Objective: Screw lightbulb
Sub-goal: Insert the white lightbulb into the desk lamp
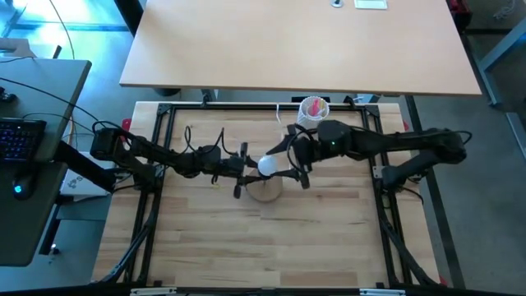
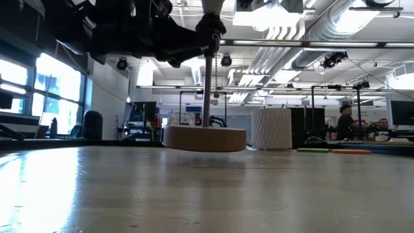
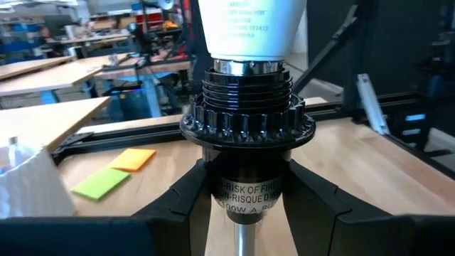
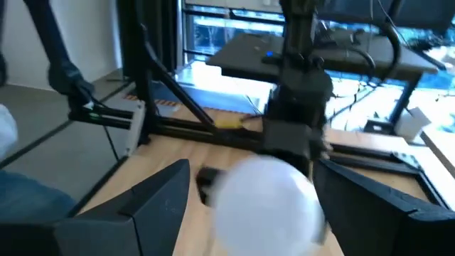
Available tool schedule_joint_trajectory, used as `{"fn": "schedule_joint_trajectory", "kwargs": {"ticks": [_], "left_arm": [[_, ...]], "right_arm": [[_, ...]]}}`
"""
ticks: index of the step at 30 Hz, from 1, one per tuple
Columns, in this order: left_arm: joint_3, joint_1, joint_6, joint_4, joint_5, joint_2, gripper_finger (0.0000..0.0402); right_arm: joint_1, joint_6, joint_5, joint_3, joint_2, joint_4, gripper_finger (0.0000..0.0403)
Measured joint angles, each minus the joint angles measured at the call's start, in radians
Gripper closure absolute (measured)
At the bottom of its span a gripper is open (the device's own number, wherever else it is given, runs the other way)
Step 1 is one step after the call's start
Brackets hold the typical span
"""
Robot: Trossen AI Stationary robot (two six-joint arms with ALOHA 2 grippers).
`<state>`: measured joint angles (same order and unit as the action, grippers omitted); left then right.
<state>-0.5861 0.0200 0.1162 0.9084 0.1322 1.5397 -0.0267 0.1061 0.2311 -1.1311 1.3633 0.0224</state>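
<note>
Now left gripper is pinching black socket of wooden stand, steadying it for screwing. Right gripper is standing with fingers spread around lightbulb, which is sitting in socket.

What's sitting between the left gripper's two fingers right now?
In the left wrist view, the black socket sits between the left gripper's fingers, which clamp its neck, with the lightbulb seated on top.

Overhead, table-level, two close wrist views
</note>
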Motion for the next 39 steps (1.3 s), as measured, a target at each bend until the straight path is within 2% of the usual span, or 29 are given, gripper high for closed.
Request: {"fn": "schedule_joint_trajectory", "kwargs": {"ticks": [3,9,15,18,21,26,34,39], "left_arm": [[0.001,-0.002,0.0,-0.005,0.013,0.0,0.0269],[0.002,-0.003,0.02,-0.007,0.02,0.0,0.0269],[0.002,-0.003,0.016,-0.015,0.017,0.0,0.0269],[0.002,-0.003,0.009,-0.013,0.016,-0.001,0.0269],[0.002,-0.002,0.009,-0.022,0.011,-0.001,0.0269],[0.002,-0.003,0.01,-0.025,-0.022,-0.001,0.0269],[0.002,-0.006,0.006,-0.016,-0.158,-0.001,0.0269],[0.002,-0.026,0.0,0.009,-0.244,-0.001,0.0269]], "right_arm": [[-0.025,-0.027,0.021,0.01,0.023,0.021,0.011],[-0.042,-0.031,0.164,0.015,0.094,0.094,0.011],[-0.041,-0.024,0.169,0.015,0.094,0.09,0.0111],[-0.036,-0.037,0.14,0.015,0.089,0.084,0.0121],[-0.014,-0.039,0.06,0.015,0.089,0.061,0.0135],[0.051,-0.042,-0.138,0.014,0.084,0.046,0.0142],[0.154,-0.139,-0.569,0.013,0.084,0.035,0.0143],[0.192,-0.229,-0.759,0.013,0.089,0.056,0.0144]]}}
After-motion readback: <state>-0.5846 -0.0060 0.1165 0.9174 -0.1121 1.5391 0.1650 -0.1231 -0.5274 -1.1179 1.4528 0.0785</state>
